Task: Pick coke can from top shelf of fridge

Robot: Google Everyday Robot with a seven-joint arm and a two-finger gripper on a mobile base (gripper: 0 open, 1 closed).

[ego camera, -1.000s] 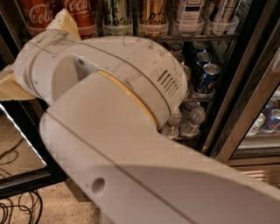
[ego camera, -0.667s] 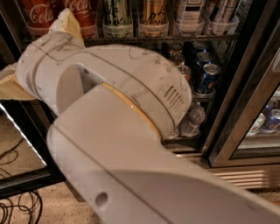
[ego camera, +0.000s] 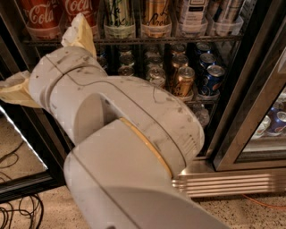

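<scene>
Two red coke cans [ego camera: 38, 15] [ego camera: 80, 8] stand in clear trays at the left end of the top shelf [ego camera: 178, 39], a dark wire rack in the fridge [ego camera: 250, 89]. My gripper [ego camera: 41, 54] is just below and in front of them, at the end of the big white arm [ego camera: 125, 129] that fills the foreground. Its two cream fingers are spread apart. One finger [ego camera: 79, 32] points up against the right coke can. The other finger [ego camera: 15, 89] sticks out to the left. Nothing is between them.
A green can [ego camera: 118, 18], a gold can [ego camera: 156, 18] and pale cans sit to the right on the top shelf. Blue Pepsi cans [ego camera: 212, 78] and a gold can [ego camera: 183, 80] fill the rack below. The ribbed steel base [ego camera: 232, 183], floor cables [ego camera: 18, 214] and a neighbouring glass door [ego camera: 272, 120] show.
The arm's bulk has shifted down, uncovering the second rack of cans. The gripper fingers stay spread below the coke cans.
</scene>
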